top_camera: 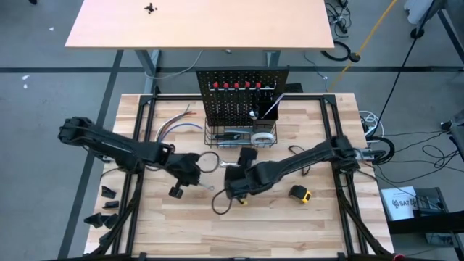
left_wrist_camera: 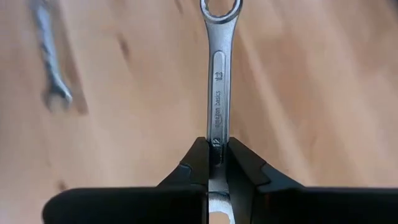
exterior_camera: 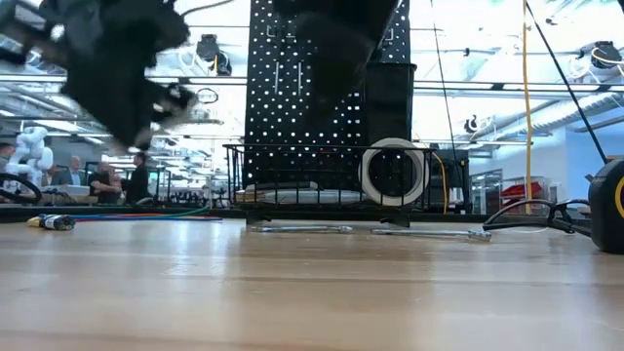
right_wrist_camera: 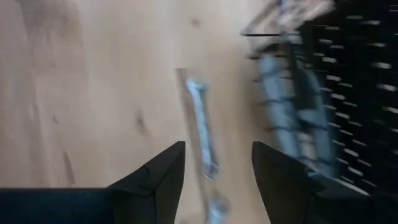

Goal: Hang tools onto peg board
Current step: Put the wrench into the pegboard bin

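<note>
The black peg board (top_camera: 243, 98) stands at the table's far middle, with its wire basket (top_camera: 239, 135) holding a white tape roll (exterior_camera: 393, 173). Red-handled screwdrivers (top_camera: 236, 85) sit along its top. My left gripper (top_camera: 193, 174), in front of the basket and to its left, is shut on a silver wrench (left_wrist_camera: 219, 74). My right gripper (right_wrist_camera: 217, 168) hangs open above the table just right of it (top_camera: 235, 190); a second wrench (right_wrist_camera: 202, 137) lies on the wood below its fingers, untouched. Two wrenches (exterior_camera: 302, 229) (exterior_camera: 429, 232) lie flat before the basket. My left gripper pinches the wrench's flat shaft (left_wrist_camera: 217, 140) between its two fingers, which lie along the shaft. The shaft runs far back between them, and the ring end (left_wrist_camera: 220, 11) sticks out ahead. The fingers slant downward, and the wrench appears lifted off the table.
A yellow-black tape measure (top_camera: 301, 193) lies on the table right of my right gripper. Small black parts (top_camera: 109, 194) sit at the near left. Coloured wires (top_camera: 177, 125) lie left of the board. A second table (top_camera: 203, 22) stands beyond the far edge.
</note>
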